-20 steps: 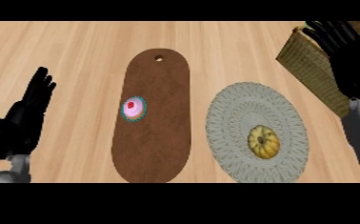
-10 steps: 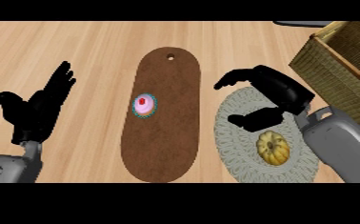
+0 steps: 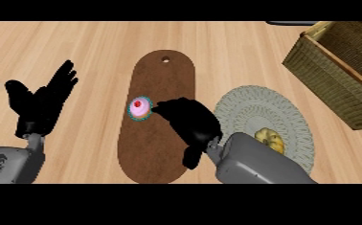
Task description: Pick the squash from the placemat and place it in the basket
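The yellow squash (image 3: 272,140) lies on the round grey-green placemat (image 3: 265,111), partly hidden behind my right forearm. My right hand (image 3: 191,123) hovers over the brown cutting board, left of the squash and the placemat, fingers curled downward and holding nothing. The woven basket (image 3: 331,59) stands at the far right, only partly in view. My left hand (image 3: 44,99) rests open at the left edge, fingers up.
A long brown cutting board (image 3: 157,99) lies at the centre with a pink cupcake (image 3: 140,107) on it, just left of my right hand. Wooden counter surrounds everything.
My right hand swept from near the basket down across the placemat and now sits over the cutting board, left of the squash. The view shifted slightly; the left hand stayed open.
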Tool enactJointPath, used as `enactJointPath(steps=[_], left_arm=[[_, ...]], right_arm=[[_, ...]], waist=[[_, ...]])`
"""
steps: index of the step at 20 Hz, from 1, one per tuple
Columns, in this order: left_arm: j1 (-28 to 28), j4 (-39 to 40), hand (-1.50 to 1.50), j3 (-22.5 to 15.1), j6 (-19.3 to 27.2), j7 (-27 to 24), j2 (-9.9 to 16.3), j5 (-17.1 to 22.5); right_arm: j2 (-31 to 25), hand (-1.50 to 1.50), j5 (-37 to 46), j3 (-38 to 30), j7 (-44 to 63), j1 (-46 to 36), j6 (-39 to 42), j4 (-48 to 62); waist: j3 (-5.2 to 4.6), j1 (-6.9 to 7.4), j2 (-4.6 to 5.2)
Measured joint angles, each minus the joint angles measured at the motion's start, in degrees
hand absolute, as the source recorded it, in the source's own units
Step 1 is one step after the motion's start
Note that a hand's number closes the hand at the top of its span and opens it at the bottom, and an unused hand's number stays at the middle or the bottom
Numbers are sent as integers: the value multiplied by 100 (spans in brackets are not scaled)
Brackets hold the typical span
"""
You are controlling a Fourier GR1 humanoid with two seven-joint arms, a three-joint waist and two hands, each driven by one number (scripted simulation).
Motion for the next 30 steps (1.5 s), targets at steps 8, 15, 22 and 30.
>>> enactJointPath(steps=[8, 15, 22, 30], left_arm=[[-103, 210, 0, 22, -48, -17, -37, -41], [-132, 270, 0, 85, -130, -51, -36, -39], [-31, 325, 0, 230, -145, -82, -16, -20], [142, 343, 0, 269, -112, -220, -124, -137]], right_arm=[[549, -150, 654, 289, 2335, -1682, 1772, 737], [956, -150, 143, -483, 2681, -2815, 2950, 1755], [860, -150, -706, -1306, 2721, -3294, 3828, 2235], [619, -150, -1348, -1967, 3113, -3148, 4073, 1368]], waist=[[-14, -13, -60], [-5, -38, -60], [4, -158, -90], [14, -291, -116]])
